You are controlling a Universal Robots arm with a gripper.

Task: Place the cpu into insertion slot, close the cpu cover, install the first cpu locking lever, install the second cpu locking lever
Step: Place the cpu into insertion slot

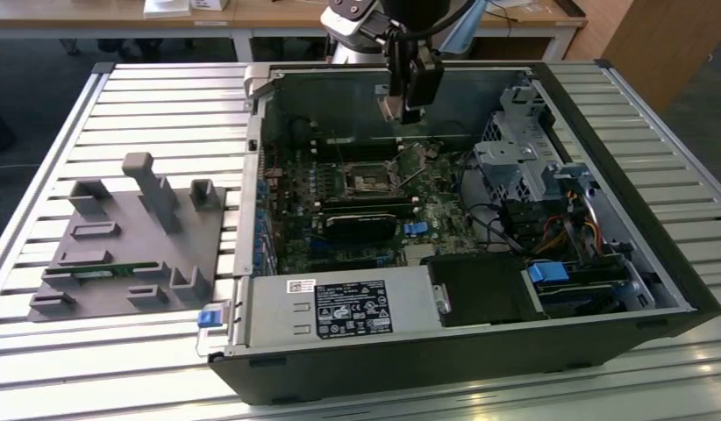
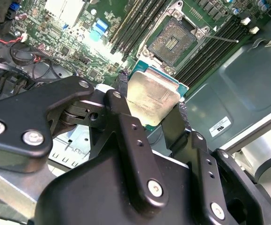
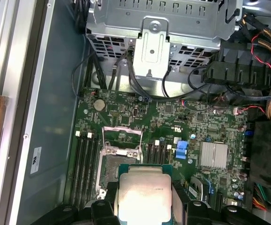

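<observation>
My gripper [image 1: 404, 107] hangs inside the open computer case, above the far part of the green board. It is shut on the cpu [image 2: 153, 99], a flat silver-grey square chip with a green edge, held by two opposite sides between the black fingers [image 2: 121, 83]. In the first wrist view the cpu [image 3: 144, 194] hovers above the board and partly hides the insertion slot [image 3: 115, 169]. The insertion slot [image 2: 172, 43] lies bare, with its dark centre showing. The cpu cover [image 3: 121, 138] stands swung up off the slot. A thin lever wire [image 2: 219, 37] sticks out beside the slot [image 1: 371, 181].
A black ribbed card [image 1: 360, 224] sits near the slot. A metal drive cage [image 1: 518, 158] and cable bundles [image 1: 536, 232] fill the exterior view's right. A power supply [image 1: 337, 307] lies at the front. A grey fixture block [image 1: 126, 246] stands on the slatted table [image 1: 161, 96].
</observation>
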